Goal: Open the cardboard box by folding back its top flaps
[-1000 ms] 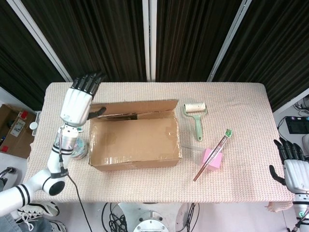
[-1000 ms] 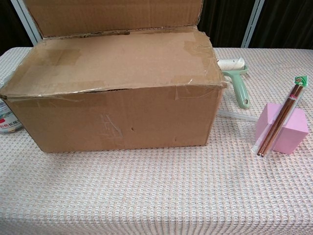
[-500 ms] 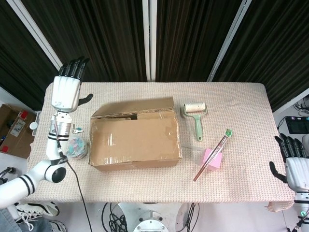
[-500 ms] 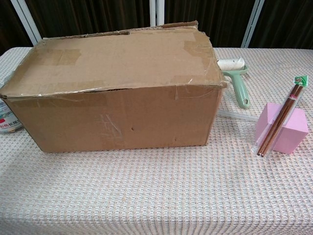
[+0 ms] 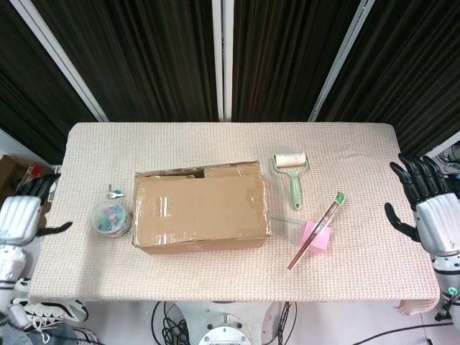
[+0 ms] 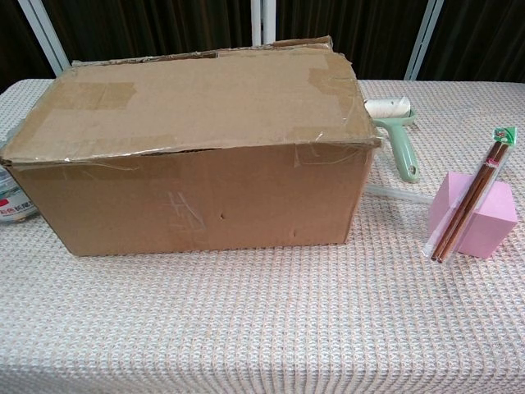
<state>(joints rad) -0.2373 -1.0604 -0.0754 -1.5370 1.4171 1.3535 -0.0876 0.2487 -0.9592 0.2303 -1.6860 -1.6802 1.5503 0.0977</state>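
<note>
A cardboard box is seen lying on the tabletop, left of its middle, with its long side towards the robot. Its top flaps are lying flat and closed, and strips of clear tape are seen across the top. In the chest view the box fills most of the left and centre of the picture, and a slight gap is seen along the back edge of the top.

The left hand is held off the left edge of the tabletop, well apart from the box; its fingers are spread and nothing is held in them. The right hand is held off the right edge, likewise well apart from everything on the tabletop, with its fingers spread and nothing gripped.

Just beside the left end of the box a round plastic tub is placed, and a small green item is lying near it. To the right of the box a lint roller with a green handle is laid flat. Nearer the robot a pink block is set, and a packet of chopsticks is leaned across it at a slant.
</note>
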